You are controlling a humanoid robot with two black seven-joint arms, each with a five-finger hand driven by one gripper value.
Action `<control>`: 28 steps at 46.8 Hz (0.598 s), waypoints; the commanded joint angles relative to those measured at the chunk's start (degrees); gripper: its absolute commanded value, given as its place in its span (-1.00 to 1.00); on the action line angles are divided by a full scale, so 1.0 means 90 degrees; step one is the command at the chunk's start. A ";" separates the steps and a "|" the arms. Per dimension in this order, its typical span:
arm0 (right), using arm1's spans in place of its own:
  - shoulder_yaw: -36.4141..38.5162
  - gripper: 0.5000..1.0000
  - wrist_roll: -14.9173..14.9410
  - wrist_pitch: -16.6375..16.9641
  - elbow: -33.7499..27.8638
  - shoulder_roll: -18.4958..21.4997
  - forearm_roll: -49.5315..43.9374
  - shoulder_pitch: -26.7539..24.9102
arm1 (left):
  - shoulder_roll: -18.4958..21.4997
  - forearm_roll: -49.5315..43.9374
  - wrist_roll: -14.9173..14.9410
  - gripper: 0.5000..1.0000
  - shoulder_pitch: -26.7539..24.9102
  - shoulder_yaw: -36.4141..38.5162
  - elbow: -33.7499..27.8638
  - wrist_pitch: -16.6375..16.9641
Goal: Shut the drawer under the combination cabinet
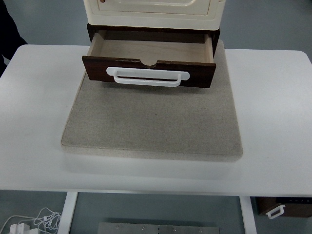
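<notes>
No robot hand shows anywhere over the white table (pixel 39 146), so whether either one is open, curled or holding something cannot be told, and places cannot be fixed against a hand. Nearest the camera lies bare tabletop, then a grey speckled mat (pixel 153 126). At the mat's far end stands the combination cabinet (pixel 152 9), cream above a dark brown base, with the drawer (pixel 148 68) under it pulled well out toward the near edge and empty inside. Its dark front panel runs left to right, long axis across the table, facing the camera; its sliding travel runs near to far. A white bar handle (pixel 147 77) lies along that front. Judging by its look, the drawer is a stiff, light wooden box; a flat push on the middle of the front, at the handle, should send it in straight, while an off-centre push might skew it.
</notes>
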 commanded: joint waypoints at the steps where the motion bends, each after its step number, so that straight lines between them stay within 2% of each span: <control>1: 0.0000 0.81 0.0001 0.0000 0.0001 0.0000 0.0000 0.0001 | 0.0000 0.0008 0.0090 1.00 -0.0070 0.0192 -0.0343 -0.0018; 6: 0.0000 0.81 0.0001 0.0000 0.0001 0.0000 0.0000 0.0001 | -0.0030 0.0008 0.0441 1.00 -0.0100 0.0397 -0.0578 -0.0037; 12: 0.0000 0.81 0.0001 0.0000 0.0001 0.0000 0.0000 0.0001 | -0.0059 0.0144 0.0676 1.00 -0.0100 0.0845 -0.0832 -0.0096; 28: 0.0000 0.81 0.0001 0.0000 0.0001 0.0000 0.0000 0.0001 | -0.0088 0.0428 0.0744 1.00 -0.0139 0.2232 -0.1311 -0.0291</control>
